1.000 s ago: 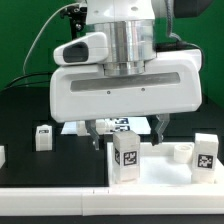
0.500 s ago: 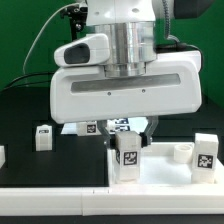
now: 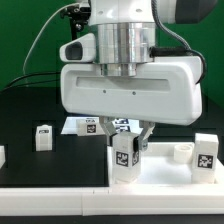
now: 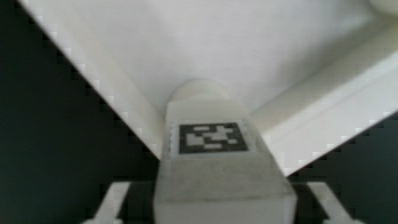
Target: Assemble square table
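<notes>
A white leg [image 3: 124, 158] with a black-and-white tag stands upright at the near left corner of the white square table top [image 3: 158, 172]. My gripper [image 3: 126, 145] comes down from above, its two fingers against the leg's sides, shut on the leg. In the wrist view the leg [image 4: 217, 140] fills the space between the fingers [image 4: 118, 200], with its tag facing the camera and the table top [image 4: 302, 60] behind it. A raised corner socket [image 3: 181, 152] shows on the top toward the exterior view's right.
Another tagged leg [image 3: 205, 155] stands at the exterior view's right and one [image 3: 42, 138] at the left, with a white part [image 3: 2, 156] cut off by the left edge. The marker board [image 3: 92, 125] lies behind my gripper. A long white rail [image 3: 60, 200] runs along the front.
The jaws have closed from wide open onto the leg. The hand has not shifted sideways; the leg stays in place.
</notes>
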`<state>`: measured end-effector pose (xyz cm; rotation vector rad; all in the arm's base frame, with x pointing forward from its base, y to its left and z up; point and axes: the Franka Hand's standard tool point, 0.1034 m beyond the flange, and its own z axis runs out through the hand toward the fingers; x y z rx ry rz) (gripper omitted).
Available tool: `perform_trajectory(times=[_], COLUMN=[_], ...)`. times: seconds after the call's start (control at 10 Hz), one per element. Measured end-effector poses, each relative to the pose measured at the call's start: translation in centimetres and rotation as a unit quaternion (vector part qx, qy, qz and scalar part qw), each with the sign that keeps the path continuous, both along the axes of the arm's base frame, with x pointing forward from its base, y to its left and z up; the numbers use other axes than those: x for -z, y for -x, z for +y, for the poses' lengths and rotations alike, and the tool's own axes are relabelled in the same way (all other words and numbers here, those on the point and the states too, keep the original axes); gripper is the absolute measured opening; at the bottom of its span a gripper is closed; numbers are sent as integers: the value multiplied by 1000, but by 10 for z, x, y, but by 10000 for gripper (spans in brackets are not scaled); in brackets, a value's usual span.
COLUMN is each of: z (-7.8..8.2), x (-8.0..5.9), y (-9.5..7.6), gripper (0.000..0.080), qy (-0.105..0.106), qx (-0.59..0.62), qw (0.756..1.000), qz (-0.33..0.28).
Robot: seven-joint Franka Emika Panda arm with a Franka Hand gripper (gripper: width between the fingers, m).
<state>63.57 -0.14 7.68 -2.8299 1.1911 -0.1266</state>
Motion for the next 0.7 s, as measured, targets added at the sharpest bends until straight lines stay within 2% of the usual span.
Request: perform_trajectory(times=[0.1, 0.2, 0.3, 0.4, 0.6, 0.7], z=[-1, -4, -3, -3, -3, -1], x=[0, 1, 1, 1, 1, 2], y=[0, 0, 1, 1, 1, 2], gripper=[284, 284, 284, 284, 286, 484], qy=[-15, -38, -48, -50, -45, -35], qx=[99, 190, 276, 301, 263, 202], qw=[995, 981, 960, 952, 964, 979], qz=[5, 8, 13, 14, 12, 10])
